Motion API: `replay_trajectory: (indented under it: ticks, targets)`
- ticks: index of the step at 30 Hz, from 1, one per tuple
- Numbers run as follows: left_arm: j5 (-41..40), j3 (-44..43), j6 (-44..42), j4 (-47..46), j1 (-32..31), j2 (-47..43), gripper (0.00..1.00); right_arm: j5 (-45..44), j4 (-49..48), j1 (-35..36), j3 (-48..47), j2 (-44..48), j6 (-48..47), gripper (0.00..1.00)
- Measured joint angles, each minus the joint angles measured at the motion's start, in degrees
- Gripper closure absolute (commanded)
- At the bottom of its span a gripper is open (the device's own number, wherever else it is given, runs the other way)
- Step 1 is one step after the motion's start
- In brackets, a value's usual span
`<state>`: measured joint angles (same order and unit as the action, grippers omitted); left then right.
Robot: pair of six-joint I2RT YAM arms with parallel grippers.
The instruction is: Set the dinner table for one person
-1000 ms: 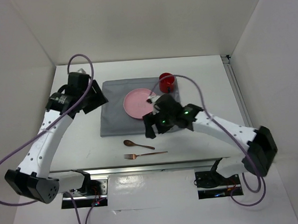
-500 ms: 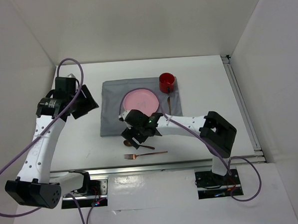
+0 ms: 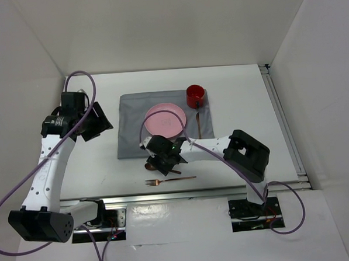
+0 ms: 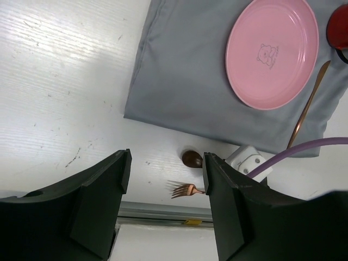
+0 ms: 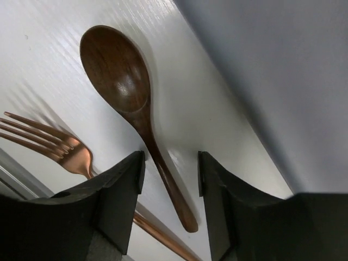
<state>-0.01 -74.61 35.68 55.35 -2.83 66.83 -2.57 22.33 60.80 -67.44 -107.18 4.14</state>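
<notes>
We see the white desk point(image 3: 243, 97) filling the floor of the cell and carrying everything. A grey cloth mat point(image 3: 134, 135) lies at its middle. On the mat sits a pink plate point(image 3: 165, 119), with a red cup point(image 3: 195, 96) at the far right corner and a slim copper utensil point(image 4: 307, 106) just right of the plate; we cannot tell which kind it is. Just off the mat's near edge a dark wooden spoon point(image 5: 117, 70) lies flat on the desk, and a copper fork point(image 3: 170, 180) lies near it on the base side. Our right hand point(image 5: 169, 174) is low over the spoon, its fingers parted to either side of the handle with a gap on both sides. Our left hand point(image 4: 166, 190) hangs spread wide and empty over the desk left of the mat.
</notes>
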Motion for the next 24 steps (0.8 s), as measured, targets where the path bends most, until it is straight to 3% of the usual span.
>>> replay_trajectory:
  ticks: [7,11,15,20,24]
  targets:
    - [0.4,0.0,-1.1,0.0,1.3,-1.1,0.28,-0.1,-0.8,0.4,0.0,-0.1,-0.8,0.84]
    - [0.5,0.0,-1.3,0.0,1.7,-1.6,0.28,-2.7,2.0,1.8,-3.2,-0.8,-1.3,0.96]
    - [0.6,0.0,-2.4,0.0,2.5,-1.6,0.28,-5.0,4.2,3.5,-7.7,0.4,-2.2,0.98]
    - [1.2,0.0,-2.7,0.0,3.4,-1.6,0.28,-7.9,7.0,3.5,-9.0,8.3,-1.8,1.00]
    - [1.7,0.0,-2.7,0.0,3.5,-1.6,0.28,-8.8,10.0,-4.9,-9.0,15.0,4.7,1.00]
